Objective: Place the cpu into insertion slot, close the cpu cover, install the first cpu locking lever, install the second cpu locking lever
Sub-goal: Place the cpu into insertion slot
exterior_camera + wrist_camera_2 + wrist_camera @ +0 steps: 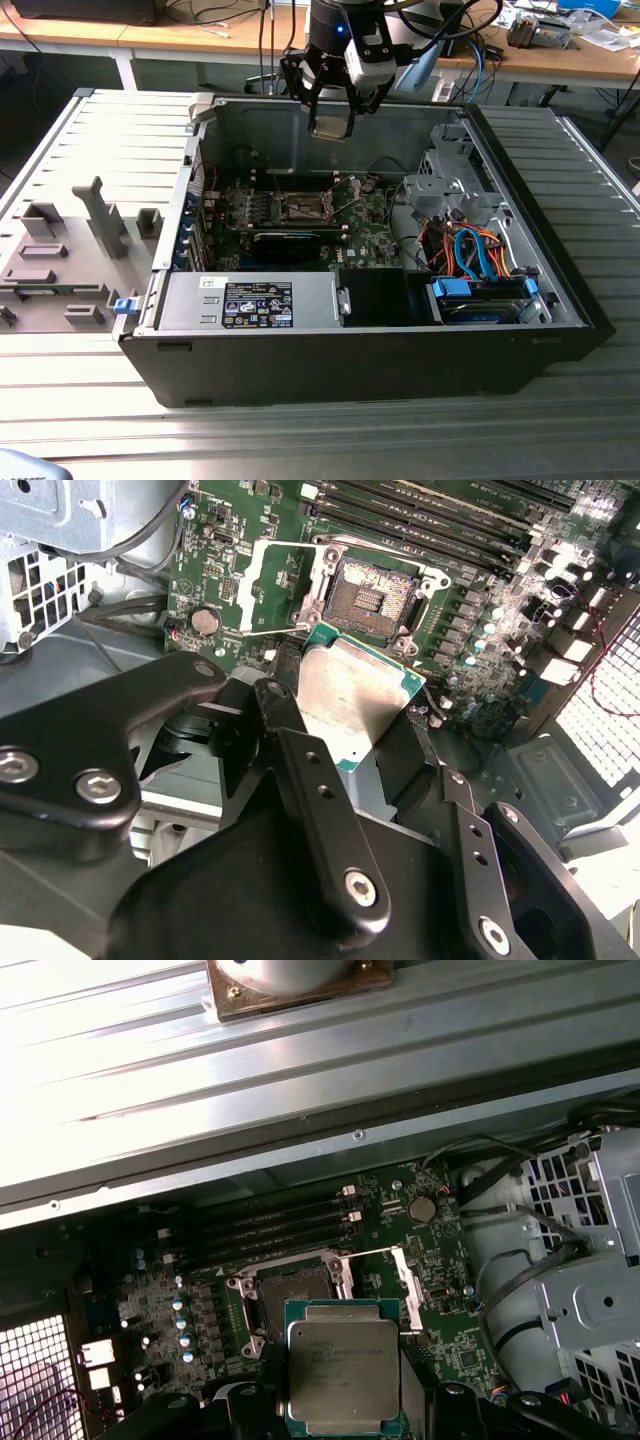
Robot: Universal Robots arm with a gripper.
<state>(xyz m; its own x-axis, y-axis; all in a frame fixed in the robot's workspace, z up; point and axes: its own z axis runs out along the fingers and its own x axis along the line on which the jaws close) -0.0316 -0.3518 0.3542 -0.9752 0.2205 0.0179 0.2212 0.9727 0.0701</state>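
Note:
My gripper (332,118) hangs above the open computer case (560,290), over the motherboard, shut on the cpu (331,127). Both wrist views show the cpu (355,695) (342,1365) as a silver-grey square chip with a green edge, clamped between black fingers (300,750). Below it on the motherboard lies the insertion slot (305,208) (375,598) (293,1295), uncovered, with a dark centre. The cpu cover (265,585) (408,1285) is swung open beside the slot. The chip is well above the slot and not touching it.
A long black expansion card (285,240) lies just in front of the slot. A power supply (250,300) fills the case's front on the exterior view's left. A drive cage (450,180) and orange and blue cables (470,250) sit on its right. A grey fixture tray (60,260) stands outside.

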